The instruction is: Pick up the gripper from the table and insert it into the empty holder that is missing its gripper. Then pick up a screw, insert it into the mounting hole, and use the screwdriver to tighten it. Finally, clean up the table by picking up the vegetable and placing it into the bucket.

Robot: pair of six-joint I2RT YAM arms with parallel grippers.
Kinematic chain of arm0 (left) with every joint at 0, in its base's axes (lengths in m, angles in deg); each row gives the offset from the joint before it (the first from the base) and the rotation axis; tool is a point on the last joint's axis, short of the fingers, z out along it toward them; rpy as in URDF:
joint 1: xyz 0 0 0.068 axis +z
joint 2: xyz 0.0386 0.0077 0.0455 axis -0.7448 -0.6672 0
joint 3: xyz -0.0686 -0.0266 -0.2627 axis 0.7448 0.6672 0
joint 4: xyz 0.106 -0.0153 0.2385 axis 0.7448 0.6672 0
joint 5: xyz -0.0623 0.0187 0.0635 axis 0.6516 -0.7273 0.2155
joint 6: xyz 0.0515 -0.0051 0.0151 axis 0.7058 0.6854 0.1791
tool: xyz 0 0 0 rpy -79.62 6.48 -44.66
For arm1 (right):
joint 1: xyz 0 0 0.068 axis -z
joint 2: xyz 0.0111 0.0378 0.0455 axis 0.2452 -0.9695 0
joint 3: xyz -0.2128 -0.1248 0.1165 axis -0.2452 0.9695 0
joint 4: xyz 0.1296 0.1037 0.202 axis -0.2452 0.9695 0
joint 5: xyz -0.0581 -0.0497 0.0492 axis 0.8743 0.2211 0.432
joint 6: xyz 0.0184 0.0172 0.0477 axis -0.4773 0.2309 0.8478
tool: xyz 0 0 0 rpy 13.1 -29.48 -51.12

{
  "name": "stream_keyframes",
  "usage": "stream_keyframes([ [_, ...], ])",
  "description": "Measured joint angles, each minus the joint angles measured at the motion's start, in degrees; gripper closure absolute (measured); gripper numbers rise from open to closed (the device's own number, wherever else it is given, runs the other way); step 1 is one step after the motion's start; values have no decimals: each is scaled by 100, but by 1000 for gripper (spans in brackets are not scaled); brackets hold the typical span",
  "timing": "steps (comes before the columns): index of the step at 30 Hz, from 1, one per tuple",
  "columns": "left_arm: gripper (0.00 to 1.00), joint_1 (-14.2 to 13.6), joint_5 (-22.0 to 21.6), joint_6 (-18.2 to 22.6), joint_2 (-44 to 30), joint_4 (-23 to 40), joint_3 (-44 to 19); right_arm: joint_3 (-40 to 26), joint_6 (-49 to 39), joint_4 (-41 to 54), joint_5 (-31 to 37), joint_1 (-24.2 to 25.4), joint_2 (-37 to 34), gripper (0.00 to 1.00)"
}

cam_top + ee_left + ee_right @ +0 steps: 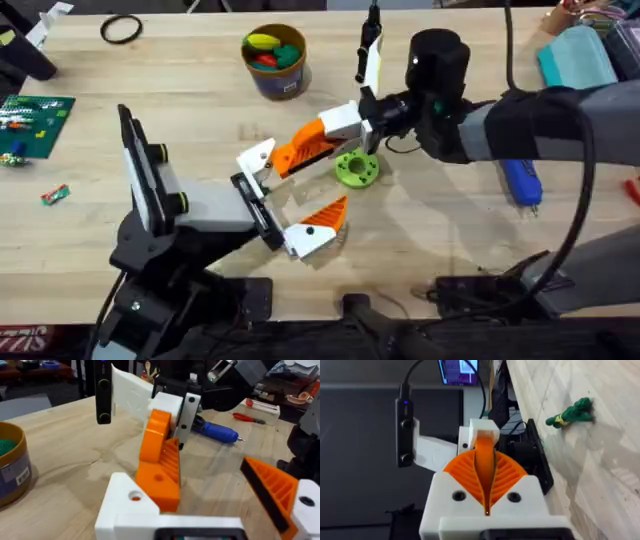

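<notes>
Right jaws: the right gripper [352,122] reaches across from the right and is clamped on the gripper [300,150], the orange wedge, held tilted above the table [180,110].
Right wrist view: the ribbed orange pads [457,467] close on the thin orange piece from both sides.
Left jaws: the left gripper [285,195] stands spread wide; one finger carries its orange tip [327,213], the other is bare white.
Holder: the holder [257,160] is that bare white finger of the left arm. The wedge's lower end meets it, and in the left wrist view the orange piece stands against the white mount just beside its small hole.
Screwdriver: the screwdriver [522,182] lies flat on the table at the right, behind the right arm and well apart from the jaws.
Bucket: the bucket [275,78] stands upright at the far middle of the table, with toy food inside.
Vegetable: a small green vegetable [570,412] lies on the table.
Other: a green round part [357,168] sits on the table just under the right gripper.
</notes>
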Motion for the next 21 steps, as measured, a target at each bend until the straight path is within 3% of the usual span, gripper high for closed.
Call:
stream_keyframes([
  [13,13,45,-6,-33,0,4,0,-400,368,28,401,-400,-362,990],
  [21,13,136,-349,-93,0,4,-2,-823,438,27,452,-573,-695,990],
])
